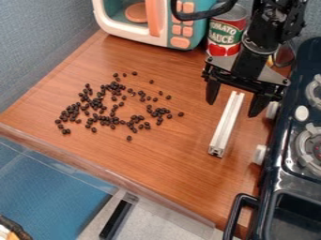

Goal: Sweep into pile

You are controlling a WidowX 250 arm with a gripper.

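toy microwave [133, 36], back | red can [225, 33] beside it | dark stove [291, 180], right edge

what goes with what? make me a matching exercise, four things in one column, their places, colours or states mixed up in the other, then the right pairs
Things
1. dark beans
2. aluminium bar
3. toy microwave
4. hand

Places, colours, states
A. fingers apart, near one end of a silver piece
B. teal and white, with orange buttons
C. scattered loosely on the wooden counter
D. silver, lying between the scattered bits and the stove

Right pairs: 1-C, 2-D, 3-B, 4-A
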